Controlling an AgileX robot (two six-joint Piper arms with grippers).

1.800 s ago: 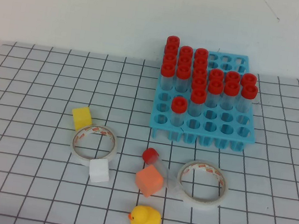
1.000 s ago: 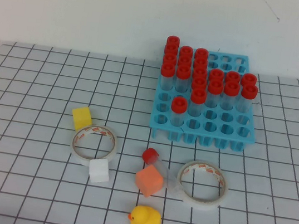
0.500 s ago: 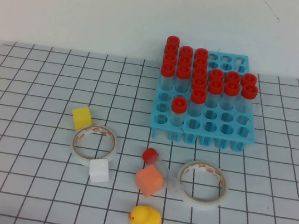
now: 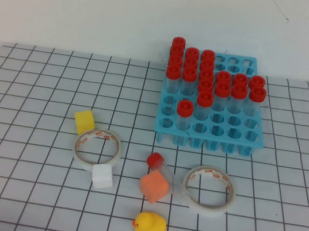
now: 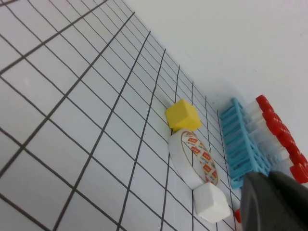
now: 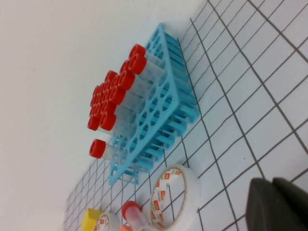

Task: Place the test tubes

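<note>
Since nothing on the table has moved in the last two seconds, work hasn't started. The loose red-capped clear test tube [image 4: 157, 162] lies on the table [image 4: 32, 74] against the orange foam cube [image 4: 154, 186], near of the blue plastic rack [image 4: 209, 137]. The left gripper [image 5: 274, 202] sits near-left and the right gripper [image 6: 279, 204] near-right, jaws closed and empty.

Place: a lab-style test bench
Evidence: blue rack [image 4: 209, 137] of red-capped test tubes [image 4: 222, 91], grid-lined desk [image 4: 32, 74], plain white wall [image 4: 100, 9]
</note>
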